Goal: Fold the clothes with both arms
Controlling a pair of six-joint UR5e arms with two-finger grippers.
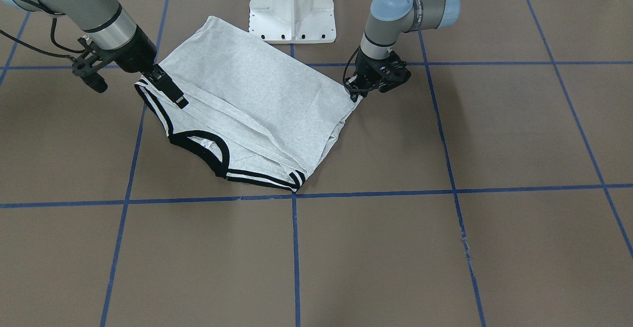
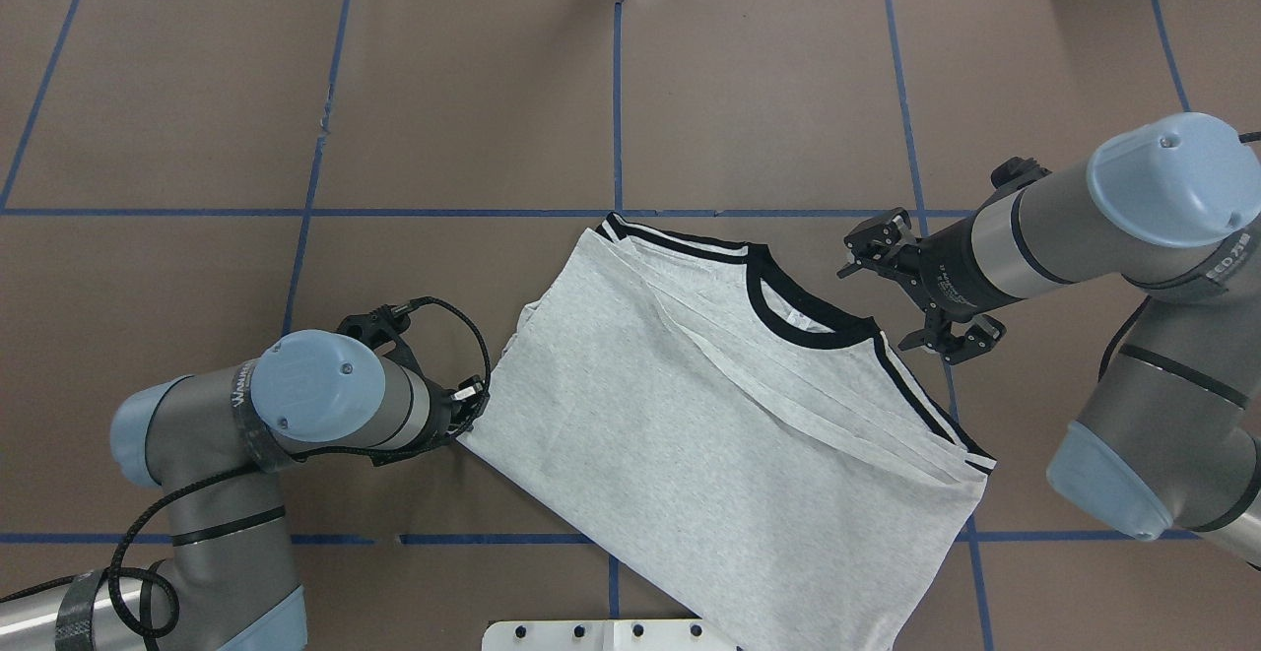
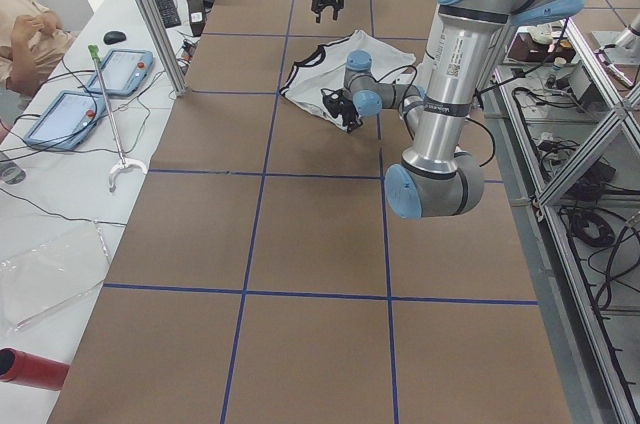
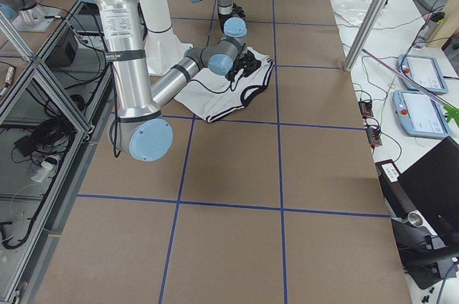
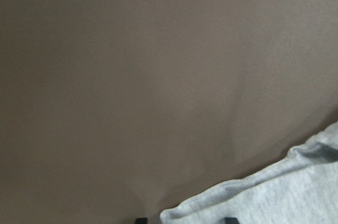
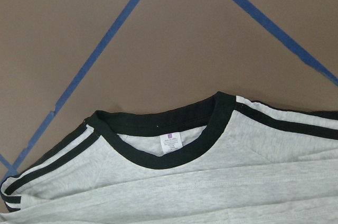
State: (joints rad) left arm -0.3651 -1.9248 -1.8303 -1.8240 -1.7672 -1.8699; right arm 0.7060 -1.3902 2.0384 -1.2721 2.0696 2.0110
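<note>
The grey T-shirt lies flat and folded, its print hidden, with the black collar and striped cuffs toward the far side. My left gripper is low at the shirt's side edge. In the left wrist view its two fingertips stand apart, open, and the cloth edge lies between them. My right gripper hangs above the shoulder and cuff, looks open, and holds no cloth. The right wrist view looks down on the collar and shows no fingers.
The white pedestal base stands just behind the shirt's hem. Blue tape lines grid the brown table. Beside the table, a bench holds control tablets and cables; a person's arm shows at its edge.
</note>
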